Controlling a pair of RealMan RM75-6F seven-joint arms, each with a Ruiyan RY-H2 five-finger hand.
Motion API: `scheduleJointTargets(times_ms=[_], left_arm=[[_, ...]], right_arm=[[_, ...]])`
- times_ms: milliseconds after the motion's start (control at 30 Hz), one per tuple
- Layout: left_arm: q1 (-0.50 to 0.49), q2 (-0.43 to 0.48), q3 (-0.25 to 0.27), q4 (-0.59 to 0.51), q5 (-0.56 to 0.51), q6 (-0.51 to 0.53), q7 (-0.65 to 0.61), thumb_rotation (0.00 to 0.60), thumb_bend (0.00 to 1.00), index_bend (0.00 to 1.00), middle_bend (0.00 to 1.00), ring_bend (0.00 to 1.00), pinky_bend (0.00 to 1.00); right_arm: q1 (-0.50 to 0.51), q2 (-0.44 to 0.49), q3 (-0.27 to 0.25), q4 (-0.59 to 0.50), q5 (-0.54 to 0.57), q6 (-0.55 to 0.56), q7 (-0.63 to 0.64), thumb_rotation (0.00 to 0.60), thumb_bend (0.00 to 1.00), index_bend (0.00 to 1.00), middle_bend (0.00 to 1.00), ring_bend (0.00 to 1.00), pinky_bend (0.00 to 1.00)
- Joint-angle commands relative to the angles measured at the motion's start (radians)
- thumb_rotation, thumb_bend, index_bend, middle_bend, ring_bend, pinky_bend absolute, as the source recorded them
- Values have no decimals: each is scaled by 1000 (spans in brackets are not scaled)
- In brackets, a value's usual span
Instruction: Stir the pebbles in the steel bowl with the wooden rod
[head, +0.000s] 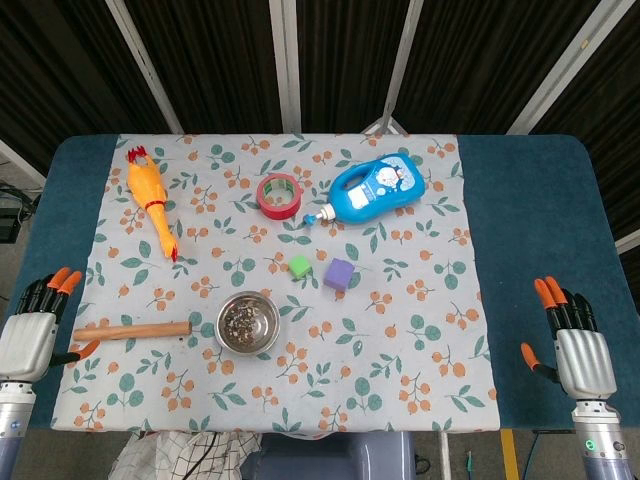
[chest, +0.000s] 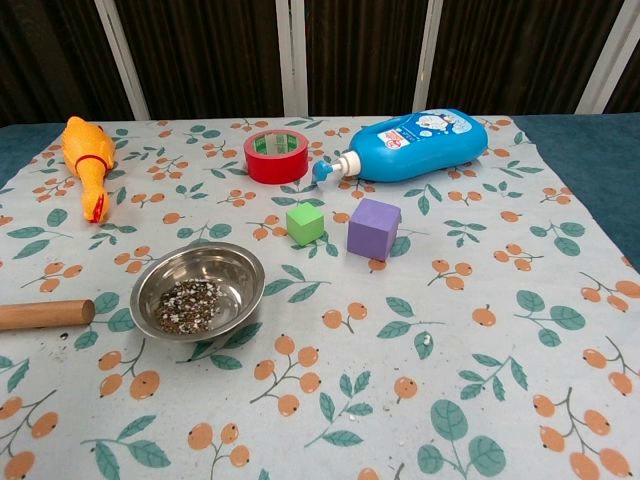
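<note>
1. Left hand is seen at the near-left table edge in the head view, fingers apart, nothing held; it does not show in the chest view.
2. Right hand is seen at the near-right edge, fingers also spread and empty, hovering over the bare blue table, well apart from every task item.
3. Wooden rod is laid flat on the floral cloth, just right of the left hand. Its long axis runs left-right, with the left end close to that hand and the right end pointed at the bowl.
4. Steel bowl is placed just right of the rod's right end, a small gap between them; not touching, judged from the chest view. Pebbles are pooled in its bottom.
5. Judgement: the left hand is much the nearer, so the rod is best taken by it, approached across the axis and gripped toward the left end so the right end stays free for stirring.
6. Farther back: green cube, purple cube, red tape roll, blue bottle, rubber chicken. None lies in the reach path.
</note>
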Motion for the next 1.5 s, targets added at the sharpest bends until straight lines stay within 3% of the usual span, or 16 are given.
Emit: scheduleJointTargets(times_ms=[33, 367, 600, 833, 1067, 1500], left_arm=[[-1, 2, 0, -4, -3, -4, 3, 600, 179, 15, 0, 0, 0], [-4, 8, -2, -18, -26, -34, 20, 600, 179, 13, 0, 0, 0], [-29, 15, 2, -49, -82, -122, 64, 600, 179, 99, 17, 0, 0], [-76, 13, -12, -88, -164, -220, 155, 600, 204, 225, 185, 0, 0], [-113, -32, -30, -100, -212, -233, 279, 600, 261, 350, 364, 0, 0], [-187, -133, -45, -99, -310, -273, 476, 600, 334, 399, 413, 0, 0]], right_arm=[[0, 0, 0, 1, -1, 0, 0, 600, 352, 0, 0, 0, 0], [0, 0, 0, -1, 1, -4, -1, 600, 352, 0, 0, 0, 0], [2, 0, 3, -4, 12, -13, 0, 600, 352, 0, 0, 0, 0], [5, 2, 6, -2, 19, -24, 10, 600, 352, 0, 0, 0, 0], [4, 2, 2, -4, 14, -23, 7, 600, 352, 0, 0, 0, 0], [1, 5, 4, -7, 18, -23, 13, 600, 352, 0, 0, 0, 0]])
